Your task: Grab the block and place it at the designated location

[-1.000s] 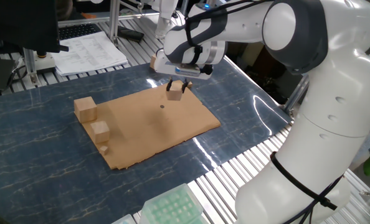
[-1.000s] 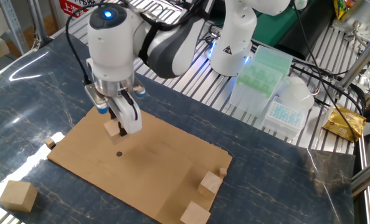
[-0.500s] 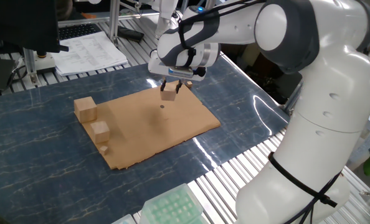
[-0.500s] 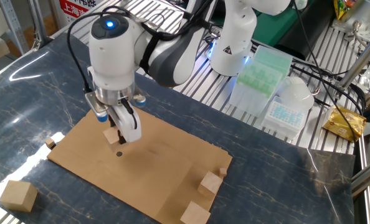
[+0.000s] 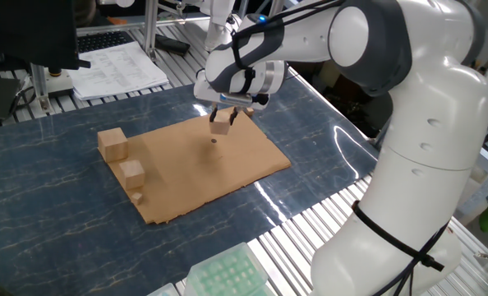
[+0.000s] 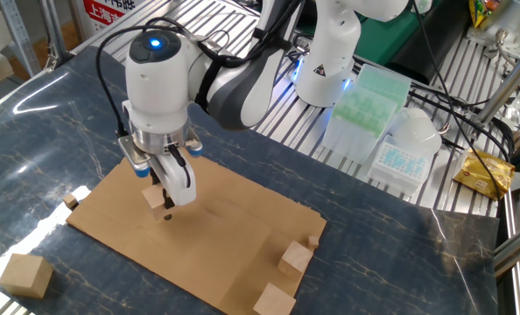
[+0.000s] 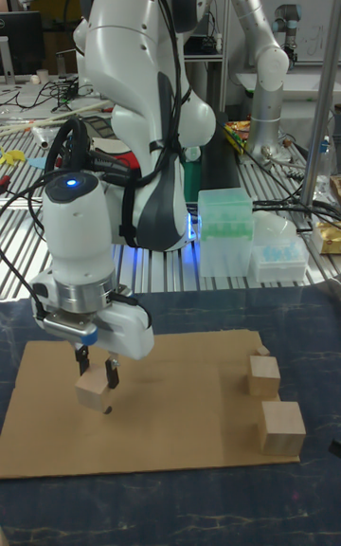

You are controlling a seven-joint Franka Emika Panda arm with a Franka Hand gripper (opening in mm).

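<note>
Your gripper (image 6: 166,198) is clenched on the block (image 6: 158,198), a plain wooden cube held just above the flat cardboard sheet (image 6: 234,227). The dot (image 5: 214,140) lies almost straight below, slightly nearer you (in the tall view it shows just below the block's lower edge).

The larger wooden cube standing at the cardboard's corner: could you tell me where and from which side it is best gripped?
Grip the larger wooden cube across two opposite vertical faces, coming straight down from above. It stands flat and upright with its top clear. The middle cube sits close on one side, so closing across the other pair of faces looks safer.
</note>
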